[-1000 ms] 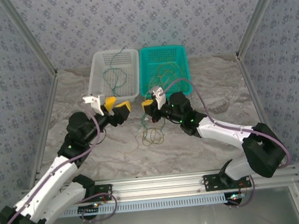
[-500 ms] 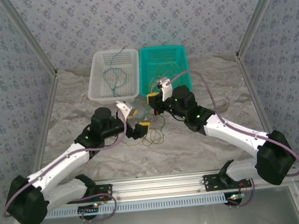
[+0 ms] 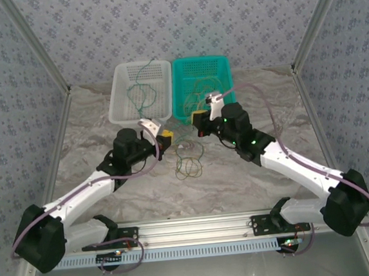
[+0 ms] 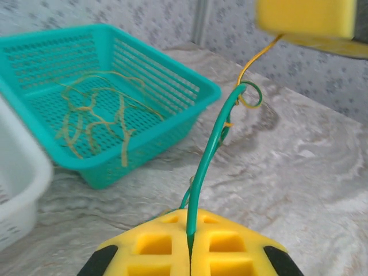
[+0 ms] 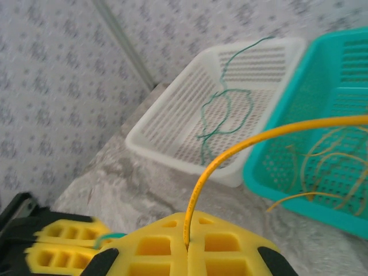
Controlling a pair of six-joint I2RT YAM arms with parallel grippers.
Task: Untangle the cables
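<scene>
Left wrist view: left fingers [image 4: 190, 257] pinched closed on a green cable [image 4: 207, 155]. Right wrist view: right fingers [image 5: 187, 254] clamp a yellow cable [image 5: 230, 152]. Overhead: cable tangle [image 3: 188, 167] on marbled surface [image 3: 196, 198], patterned walls [image 3: 174, 22].

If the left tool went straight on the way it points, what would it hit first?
Probably the yellow cable hooked on its green cable, short of the right tool; depth unclear.

Pale grey-blue wallpaper [image 3: 180, 15] with a small flower print covers the back and side walls, and slanting metal posts [image 3: 318, 16] stand at the corners. The worktop [image 3: 252, 177] has a grey-veined marble look, evenly lit, with a metal rail [image 3: 199, 227] along its near edge.
</scene>
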